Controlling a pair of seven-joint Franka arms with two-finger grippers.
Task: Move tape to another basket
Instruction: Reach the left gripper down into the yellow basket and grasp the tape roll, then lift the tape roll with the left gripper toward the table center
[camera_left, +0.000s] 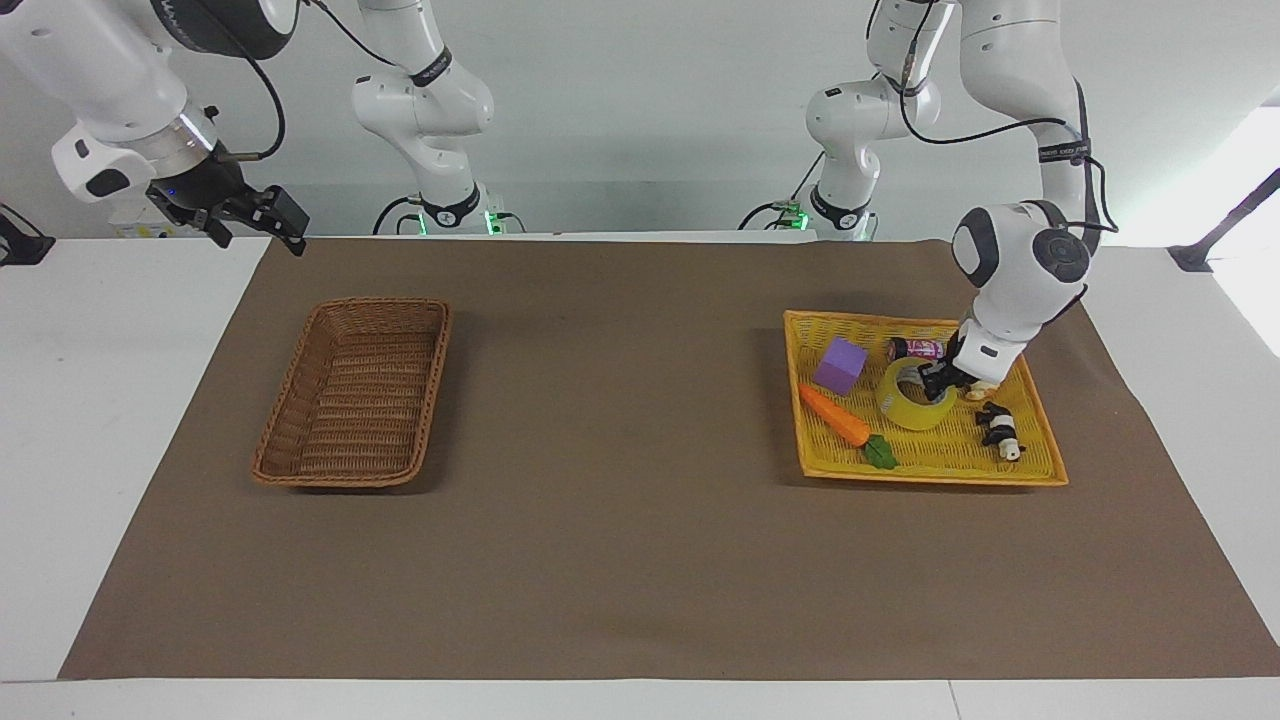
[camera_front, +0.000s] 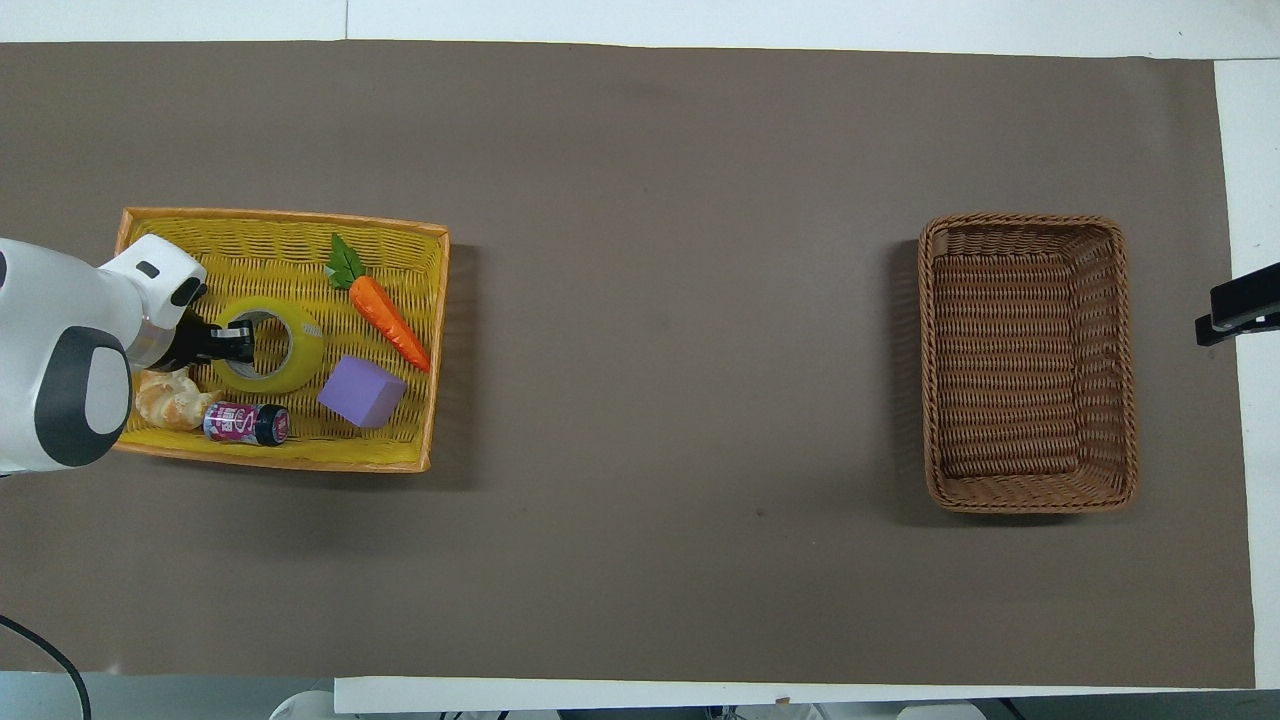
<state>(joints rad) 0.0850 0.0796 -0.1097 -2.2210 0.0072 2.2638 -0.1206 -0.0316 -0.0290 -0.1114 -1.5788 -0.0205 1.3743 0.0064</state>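
2 baskets sit on the brown mat (camera_left: 620, 520): the dark brown basket (camera_left: 352, 395) toward the right arm's end of the table, and a yellow tray (camera_left: 1040, 440) toward the left arm's end. The tape (camera_left: 912, 405) is in the tray, with 1 edge raised off the weave; its hole faces up and tips away from the robots. The left gripper (camera_left: 935, 379) is clamped on the roll's wall, 1 finger inside the core, 1 outside. Around the roll in the tray lie a purple block (camera_front: 362, 391), a carrot (camera_front: 385, 307), a small can (camera_front: 245, 423), a bread piece (camera_front: 170, 399) and a black-and-white toy (camera_left: 1000, 430). The right gripper (camera_left: 240, 215) waits in the air over the table corner near its base; its fingers are apart.
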